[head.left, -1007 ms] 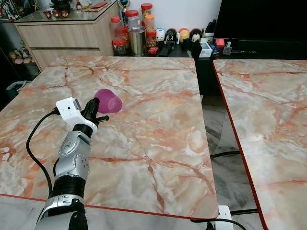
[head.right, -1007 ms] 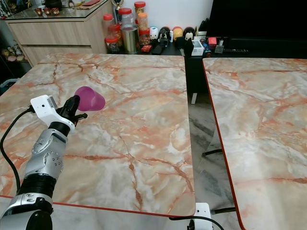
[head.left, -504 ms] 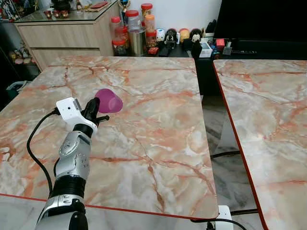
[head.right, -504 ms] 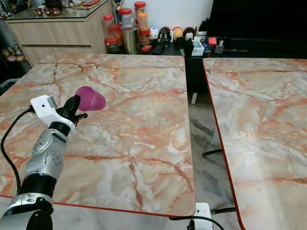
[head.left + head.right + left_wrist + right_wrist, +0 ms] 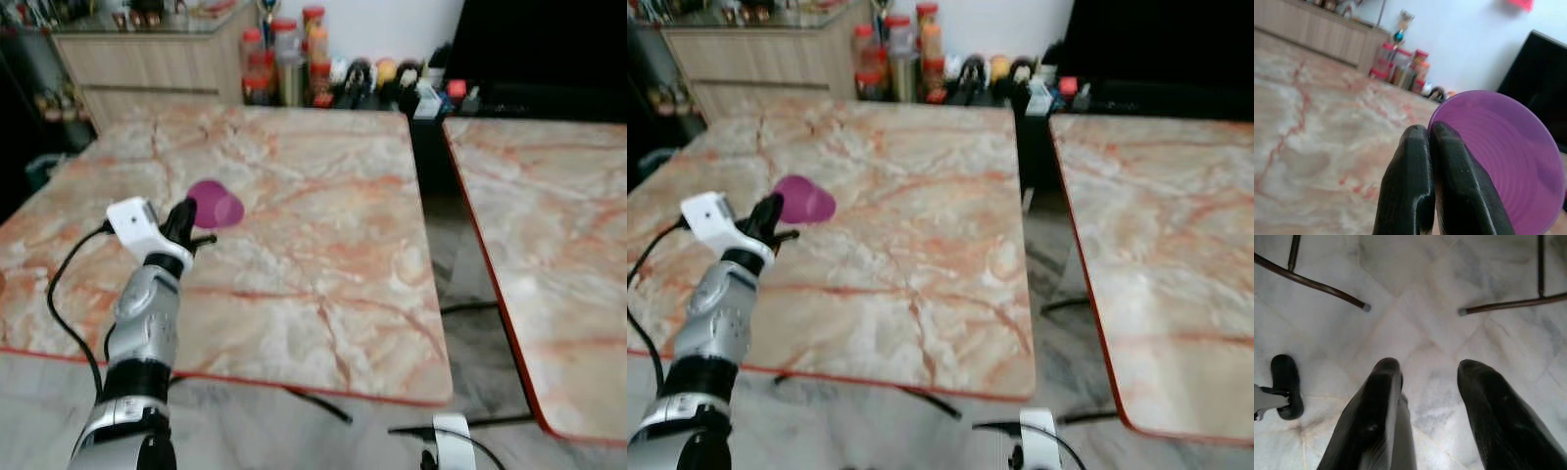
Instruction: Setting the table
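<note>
Cup: purple. Table: peach marble veining, red edge. Left gripper: black fingers. Floor: pale marble.

A second marble-patterned table with a red edge stands to the right, set apart by a gap showing pale marble floor; at the far left a wooden sideboard with a glass top carries small blurred items; beside it, far centre, red-lidded jars and a metal canister cluster together; to their right sits a row of small round figurines, then a few boxes on a dark low unit; a large black screen fills the far right; a white wall rises behind; near the bottom a black cable runs to the white camera mount on my right wrist; thin dark metal legs rest on the floor tiles.
</note>
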Tool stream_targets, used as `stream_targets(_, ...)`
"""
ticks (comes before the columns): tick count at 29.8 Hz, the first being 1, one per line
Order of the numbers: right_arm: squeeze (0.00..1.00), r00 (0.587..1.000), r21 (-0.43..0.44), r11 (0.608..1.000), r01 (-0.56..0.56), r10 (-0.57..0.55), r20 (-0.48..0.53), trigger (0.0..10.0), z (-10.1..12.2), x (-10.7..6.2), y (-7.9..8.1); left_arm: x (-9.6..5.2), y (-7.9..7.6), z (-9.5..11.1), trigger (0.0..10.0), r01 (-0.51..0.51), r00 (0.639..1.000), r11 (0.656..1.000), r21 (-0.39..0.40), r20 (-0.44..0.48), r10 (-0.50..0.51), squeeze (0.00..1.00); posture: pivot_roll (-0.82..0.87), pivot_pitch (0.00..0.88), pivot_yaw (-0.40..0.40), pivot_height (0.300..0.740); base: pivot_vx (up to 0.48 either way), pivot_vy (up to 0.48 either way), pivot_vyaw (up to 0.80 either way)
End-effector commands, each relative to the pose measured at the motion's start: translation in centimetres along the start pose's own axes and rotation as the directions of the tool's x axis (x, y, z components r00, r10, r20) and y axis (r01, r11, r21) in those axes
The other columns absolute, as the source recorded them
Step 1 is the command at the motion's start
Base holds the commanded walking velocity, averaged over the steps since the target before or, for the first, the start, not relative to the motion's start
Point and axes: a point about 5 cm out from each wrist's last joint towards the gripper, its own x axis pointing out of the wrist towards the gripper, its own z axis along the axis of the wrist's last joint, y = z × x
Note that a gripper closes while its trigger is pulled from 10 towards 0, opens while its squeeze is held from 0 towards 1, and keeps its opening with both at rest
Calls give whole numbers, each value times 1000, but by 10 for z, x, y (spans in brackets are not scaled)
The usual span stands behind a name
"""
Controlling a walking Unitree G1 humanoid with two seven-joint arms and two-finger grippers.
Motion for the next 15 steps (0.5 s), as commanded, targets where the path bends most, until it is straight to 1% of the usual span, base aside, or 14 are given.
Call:
stream_targets(1, 0, 1000, -2, 1000, -1, 1, 19, 10000, 8, 2, 0, -3, 7, 6, 10000, -19, 999, 1000, 10, 31, 18, 0, 33, 0, 20, 740, 0, 0, 0)
stream_targets(6, 0, 1000, -2, 1000, -1, 1, 19, 10000, 9, 2, 0, -3, 7, 6, 10000, -13, 1000, 999, 34, 20, 13, 0, 36, 0, 17, 740, 0, 0, 0)
stream_targets(12, 0, 1000, -2, 1000, -2, 2, 19, 10000, 9, 2, 0, -2, 7, 7, 10000, -20, 1000, 999, 45, 22, 19, 0, 35, 0, 19, 740, 0, 0, 0)
stream_targets(15, 0, 1000, 0, 1000, -2, 2, 20, 10000, 9, 2, 0, -3, 8, 7, 10000, -23, 1000, 998, 52, 18, 22, 0, 34, 0, 19, 740, 0, -284, 0)
